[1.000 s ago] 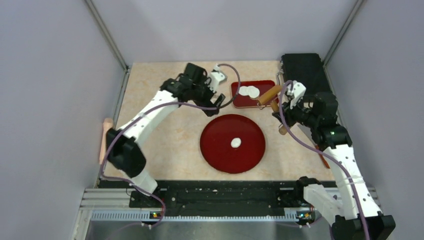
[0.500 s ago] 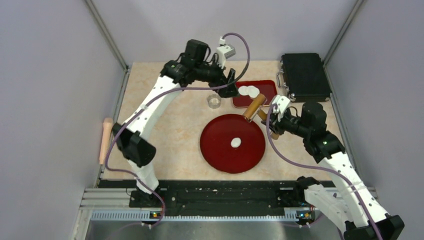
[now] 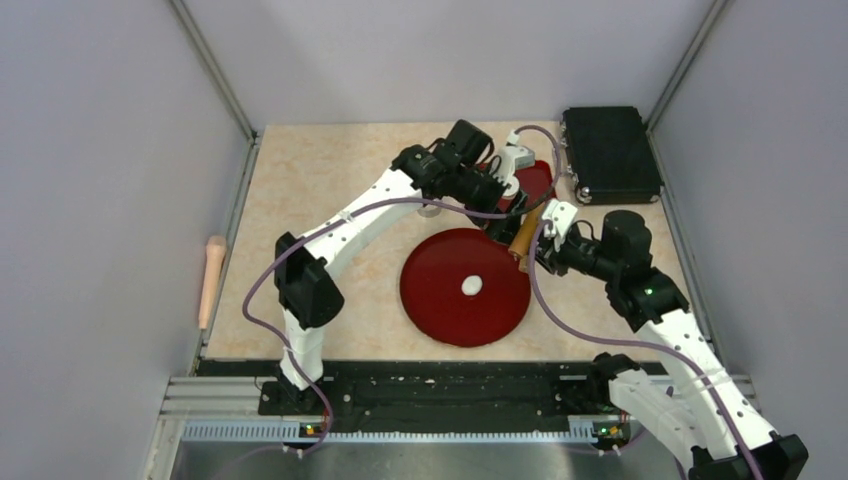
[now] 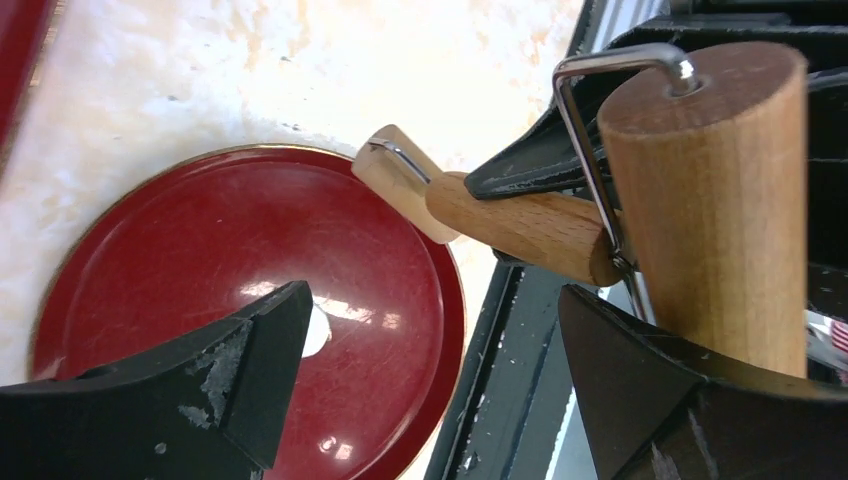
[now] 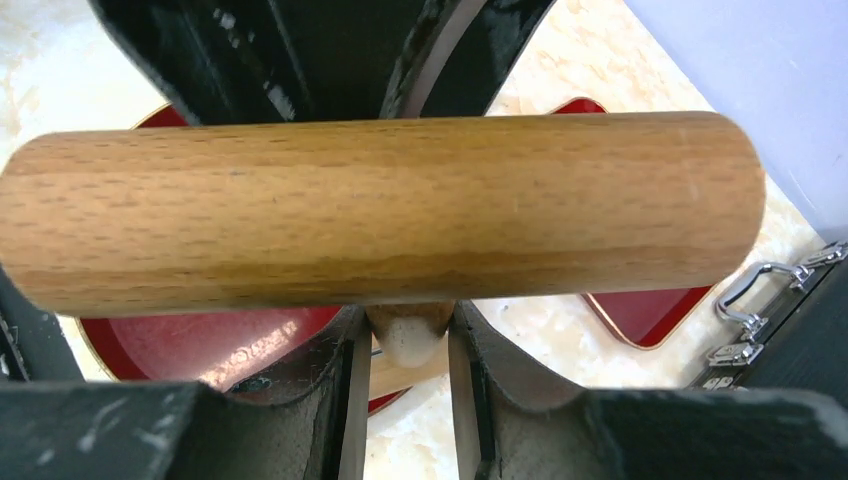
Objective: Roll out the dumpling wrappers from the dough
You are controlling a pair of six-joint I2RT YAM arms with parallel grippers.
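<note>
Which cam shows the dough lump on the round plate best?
Top external: the dough sits fully exposed, a small white lump near the middle of the round red plate. Left wrist shows only a white sliver behind a finger of the left gripper. Right wrist shows none; the wooden roller fills its view.

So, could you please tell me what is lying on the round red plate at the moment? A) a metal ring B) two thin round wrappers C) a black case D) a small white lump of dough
D: a small white lump of dough sits near the middle of the round red plate, while the wooden roller is held by the right gripper.
</note>
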